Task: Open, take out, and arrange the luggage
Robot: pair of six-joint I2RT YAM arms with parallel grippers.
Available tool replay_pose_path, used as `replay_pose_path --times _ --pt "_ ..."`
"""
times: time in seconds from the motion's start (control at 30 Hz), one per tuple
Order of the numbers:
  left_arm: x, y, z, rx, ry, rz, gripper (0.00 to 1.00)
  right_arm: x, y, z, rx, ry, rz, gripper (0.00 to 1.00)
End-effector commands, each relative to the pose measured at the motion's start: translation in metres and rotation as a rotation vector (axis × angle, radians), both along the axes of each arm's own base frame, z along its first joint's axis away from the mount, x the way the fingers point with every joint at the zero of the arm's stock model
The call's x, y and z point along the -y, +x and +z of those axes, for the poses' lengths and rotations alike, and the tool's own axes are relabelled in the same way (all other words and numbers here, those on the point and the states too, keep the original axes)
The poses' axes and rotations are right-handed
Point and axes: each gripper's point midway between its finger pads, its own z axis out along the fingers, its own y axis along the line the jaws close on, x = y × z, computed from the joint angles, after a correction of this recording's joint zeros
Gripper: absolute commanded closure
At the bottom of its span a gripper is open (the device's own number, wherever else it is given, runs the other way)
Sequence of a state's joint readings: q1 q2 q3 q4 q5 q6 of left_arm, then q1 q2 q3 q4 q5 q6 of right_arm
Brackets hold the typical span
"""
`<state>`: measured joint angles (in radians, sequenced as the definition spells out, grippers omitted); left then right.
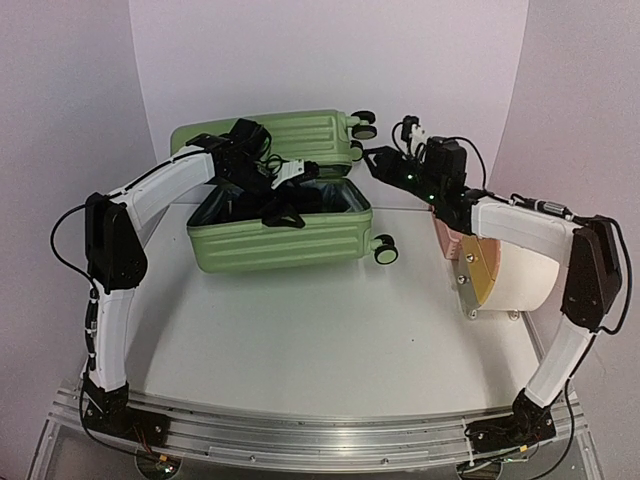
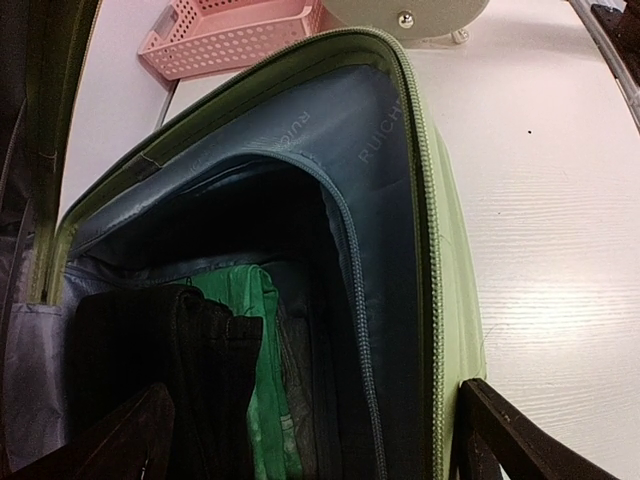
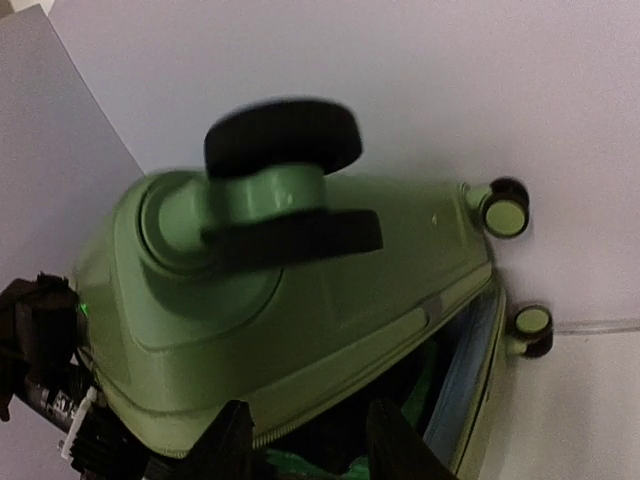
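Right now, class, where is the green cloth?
The green cloth lies inside the open luggage in the left wrist view, beside a black garment.

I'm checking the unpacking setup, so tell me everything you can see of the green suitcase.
The luggage is a light-green ribbed hard shell, seemingly plastic, with black-and-green wheels. It lies unzipped on the white table, its far half raised behind. The grey-blue lining shows, with black fabric and green fabric inside. The left gripper reaches into it, open; the right gripper is at the far half's edge, contact unclear.
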<state>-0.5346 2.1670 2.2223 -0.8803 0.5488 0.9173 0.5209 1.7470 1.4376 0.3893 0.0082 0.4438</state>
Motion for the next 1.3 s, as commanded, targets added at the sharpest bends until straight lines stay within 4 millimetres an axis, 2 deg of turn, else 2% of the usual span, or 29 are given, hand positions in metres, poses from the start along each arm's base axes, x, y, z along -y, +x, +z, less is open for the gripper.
replay_pose_path --times 0.0,0.1,0.17,0.3,0.4,0.57,0.63,0.73,0.77,0.8,0.9,1.07,1.2,1.27 --pt "-0.079 0.105 0.105 0.473 -0.062 0.320 0.05 -0.050 -0.033 -0.044 -0.118 -0.028 0.185 0.64" --pt "-0.079 0.104 0.103 0.469 -0.059 0.314 0.05 -0.081 -0.044 -0.043 -0.103 0.007 0.300 0.71" --pt "-0.079 0.104 0.101 0.465 -0.055 0.312 0.05 -0.094 -0.041 -0.044 -0.120 0.045 0.338 0.73" --pt "-0.079 0.102 0.100 0.461 -0.055 0.308 0.05 -0.104 -0.024 -0.056 -0.181 0.107 0.317 0.77" --pt "-0.079 0.099 0.100 0.455 -0.055 0.301 0.05 -0.109 -0.008 -0.062 -0.184 0.147 0.280 0.76" --pt "-0.079 0.086 0.088 0.421 -0.027 0.267 0.05 -0.108 0.028 -0.042 -0.059 0.156 0.163 0.75" --pt "-0.081 0.075 0.081 0.399 -0.005 0.244 0.05 -0.107 0.041 -0.025 0.002 0.159 0.115 0.74" --pt "-0.085 0.051 0.051 0.326 0.050 0.192 0.05 -0.106 0.053 0.005 0.090 0.172 0.071 0.74" --pt "-0.086 0.034 0.030 0.275 0.081 0.163 0.05 -0.107 0.056 0.021 0.138 0.176 0.064 0.74" --pt "-0.086 0.024 0.018 0.244 0.097 0.147 0.05 -0.107 0.057 0.029 0.159 0.182 0.058 0.74" --pt "-0.086 -0.001 -0.014 0.166 0.136 0.117 0.05 -0.105 0.063 0.041 0.192 0.201 0.028 0.73" --pt "-0.088 -0.026 -0.052 0.060 0.197 0.085 0.05 -0.104 0.073 0.044 0.208 0.257 -0.002 0.73" --pt "-0.094 -0.048 -0.090 -0.006 0.265 0.062 0.04 -0.099 0.075 0.064 0.261 0.347 -0.024 0.72" --pt "-0.098 -0.051 -0.105 -0.014 0.291 0.069 0.03 -0.091 0.075 0.081 0.306 0.389 -0.055 0.71"
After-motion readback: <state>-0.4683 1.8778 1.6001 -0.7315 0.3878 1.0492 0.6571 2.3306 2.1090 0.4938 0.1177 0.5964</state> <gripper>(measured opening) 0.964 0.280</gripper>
